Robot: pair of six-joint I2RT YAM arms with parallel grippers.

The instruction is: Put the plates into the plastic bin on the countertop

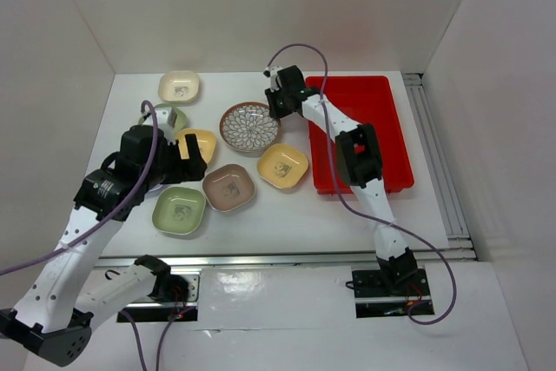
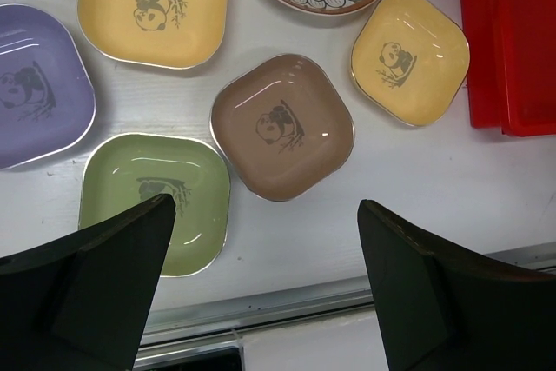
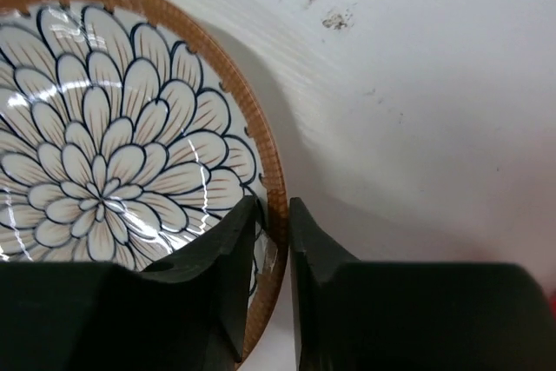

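The round plate (image 3: 113, 154), on the tabletop (image 1: 287, 215) near the red bin (image 1: 387, 97), looks stiff, slick and breakable, so the right tool (image 3: 272, 215) pinching its brown rim seems a sound hold, while the left tool (image 2: 265, 206) gapes empty.

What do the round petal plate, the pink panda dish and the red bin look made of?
The round petal plate: probably glazed ceramic, glossy glints over painted petals. The pink panda dish: glossy ceramic or melamine, silvery edge; cannot tell which. The red bin: moulded plastic, uniform colour, soft sheen.
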